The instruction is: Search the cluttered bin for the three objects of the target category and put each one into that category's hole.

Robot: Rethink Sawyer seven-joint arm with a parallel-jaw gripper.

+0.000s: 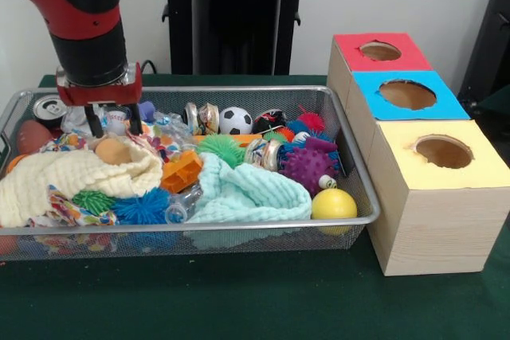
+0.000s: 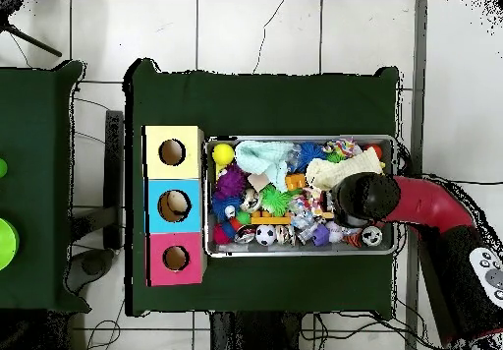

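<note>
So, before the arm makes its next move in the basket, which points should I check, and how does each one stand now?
1. Pincer is over the bin, at its far side near the silver can: ok.
2. Pincer open, fingers spread: ok.
3. Pincer is empty: cannot tell, the clutter hides its tips.
4. A clear bottle is reachable: ok, one lies at the near rim between the cream cloth and the mint cloth.
5. Holes of the red box, blue box and yellow box are free: ok.
6. All three bottles are located: not ok, only one is plainly visible.
</note>
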